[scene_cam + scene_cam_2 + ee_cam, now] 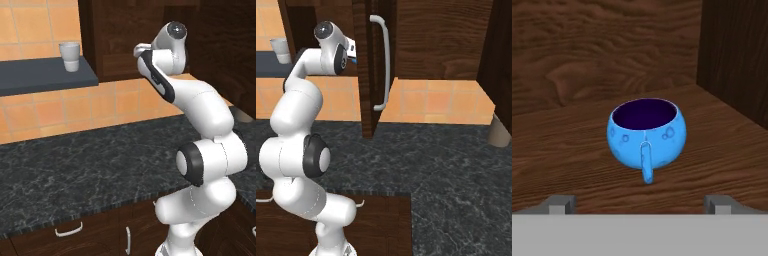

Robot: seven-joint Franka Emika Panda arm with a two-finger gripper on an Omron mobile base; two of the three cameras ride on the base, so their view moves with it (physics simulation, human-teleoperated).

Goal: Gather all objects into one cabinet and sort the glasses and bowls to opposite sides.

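A small squat bright-blue vessel (646, 131) with a thin handle facing me stands upright on the wooden shelf board (567, 155) of the dark brown cabinet (120, 35). My gripper (639, 203) is open, its fingertips (561, 203) wide apart just short of the vessel and not touching it. The cabinet's right wall (734, 55) rises close beside the vessel. A pale grey-white tumbler (70, 56) stands upright on the flat dark grey-blue slab shelf (45, 76) to the left of the cabinet; the same tumbler (278, 50) appears behind my arm in the right base view.
A black marble counter (75, 160) runs below the tiled wall, with drawers under it. An open cabinet door with a long pale handle (382, 60) hangs just right of my hand. The shelf board has free room left of the blue vessel.
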